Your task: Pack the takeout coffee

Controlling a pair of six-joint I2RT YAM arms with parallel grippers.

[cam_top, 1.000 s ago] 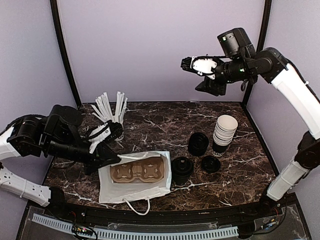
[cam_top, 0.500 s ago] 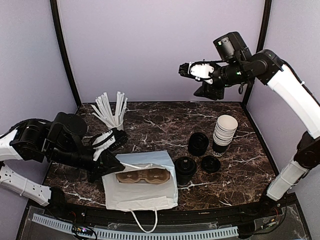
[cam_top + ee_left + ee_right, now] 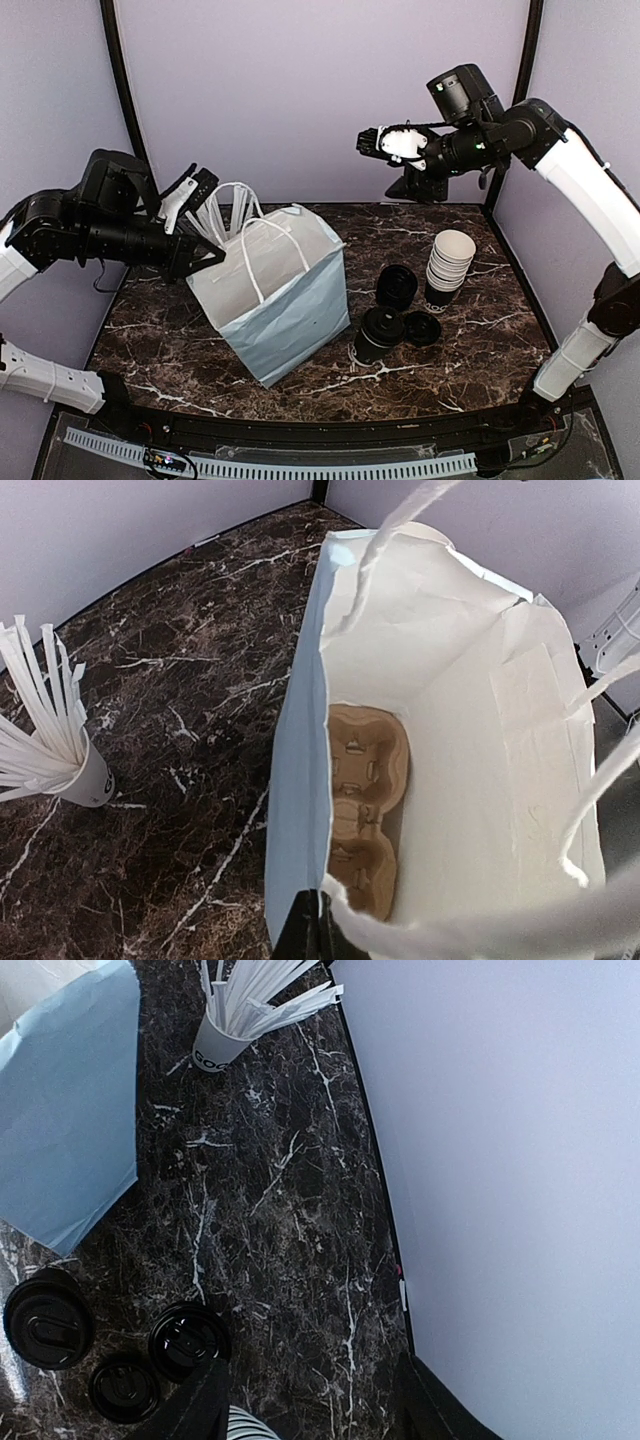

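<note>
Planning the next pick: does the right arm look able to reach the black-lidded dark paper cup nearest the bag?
Probably yes: the raised right claw is open and the black-lidded dark paper cup is uncovered; the white paper bag crowds one side.

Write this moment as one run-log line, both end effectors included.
left end effector: shut on bag | right end effector: open, raised | carrier: inside bag | takeout coffee: on table

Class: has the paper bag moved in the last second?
Yes. The bag, flat before, now stands upright, risen toward the straw cup, pinched by the left gripper.
</note>
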